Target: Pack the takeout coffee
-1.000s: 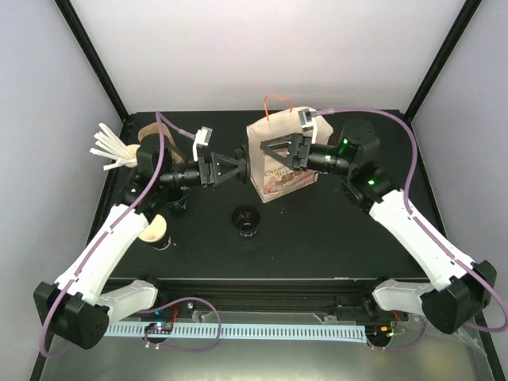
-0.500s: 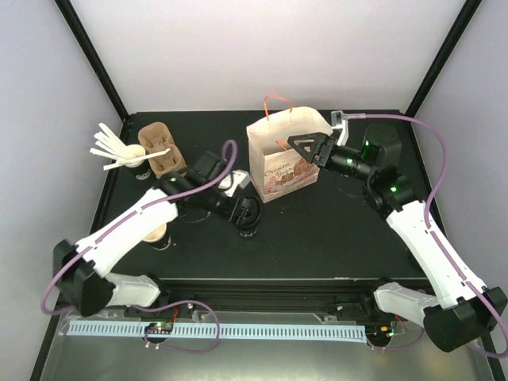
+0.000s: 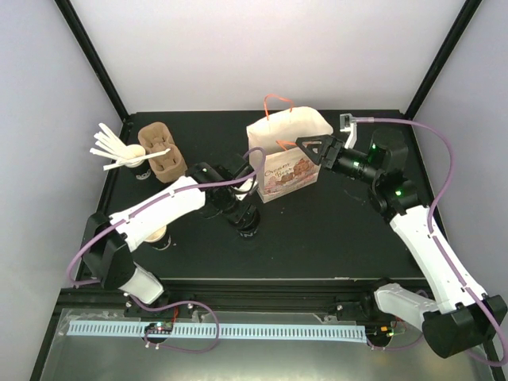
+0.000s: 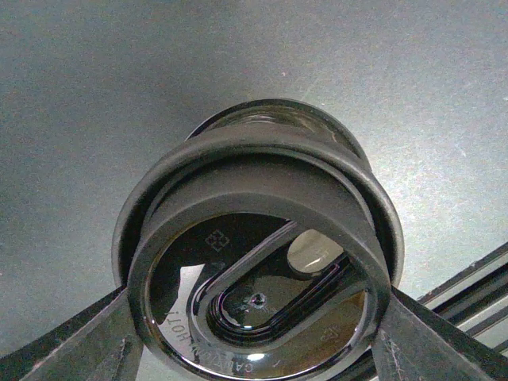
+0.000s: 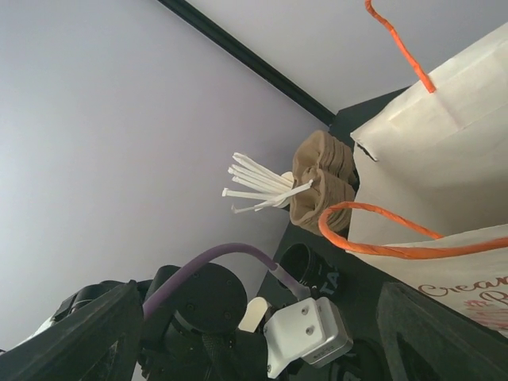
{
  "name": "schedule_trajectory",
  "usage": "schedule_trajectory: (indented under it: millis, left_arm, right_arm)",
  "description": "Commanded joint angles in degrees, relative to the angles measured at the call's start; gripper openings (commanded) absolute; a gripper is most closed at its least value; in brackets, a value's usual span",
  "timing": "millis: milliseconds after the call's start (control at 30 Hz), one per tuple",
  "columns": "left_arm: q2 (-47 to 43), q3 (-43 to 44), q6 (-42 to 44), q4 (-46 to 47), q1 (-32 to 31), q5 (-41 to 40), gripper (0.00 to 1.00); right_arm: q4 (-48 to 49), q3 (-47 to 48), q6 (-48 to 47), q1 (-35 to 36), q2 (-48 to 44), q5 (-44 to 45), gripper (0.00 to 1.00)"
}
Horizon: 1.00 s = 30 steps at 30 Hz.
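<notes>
Looking down from above, the left pincer [image 3: 243, 214] straddles the lidded coffee cup [image 3: 249, 228], which stands on the black surface [image 3: 333, 230] just in front of the paper bag [image 3: 290, 127]. The right pincer [image 3: 305, 148] hangs at the bag's right edge.

Left wrist: the cup's black lid [image 4: 262, 317] fills the gap between gripping fingers [image 4: 71, 349].

Right wrist: the fingers [image 5: 79, 333] are spread wide, grasping nothing, with the bag's orange handle [image 5: 373, 248] ahead.

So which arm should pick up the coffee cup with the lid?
Left. The left gripper sits over the lidded cup, fingers either side. The right gripper is away at the paper bag.
</notes>
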Motion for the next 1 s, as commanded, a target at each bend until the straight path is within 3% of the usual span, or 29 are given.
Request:
schedule_trajectory:
  millis: [0, 367, 800, 967]
  left_arm:
    - [2.2, 2.8, 1.8, -1.8, -1.0, -3.6, 0.72]
    - [3.8, 2.3, 3.2, 0.8, -1.0, -0.3, 0.74]
    - [6.2, 2.1, 4.5, 2.5, -1.1, 0.7, 0.74]
    - [7.0, 2.4, 4.7, 2.8, -1.2, 1.1, 0.74]
  right_arm:
    - [1.1, -0.8, -0.4, -0.9, -0.7, -0.9, 0.83]
    - [-1.2, -1.8, -1.3, -1.7, -1.4, -1.8, 0.84]
    - [-15.5, -8.3, -13.1, -1.7, -9.7, 3.8, 0.83]
    - [-19.7, -16.2, -20.6, -1.7, -14.8, 8.6, 0.83]
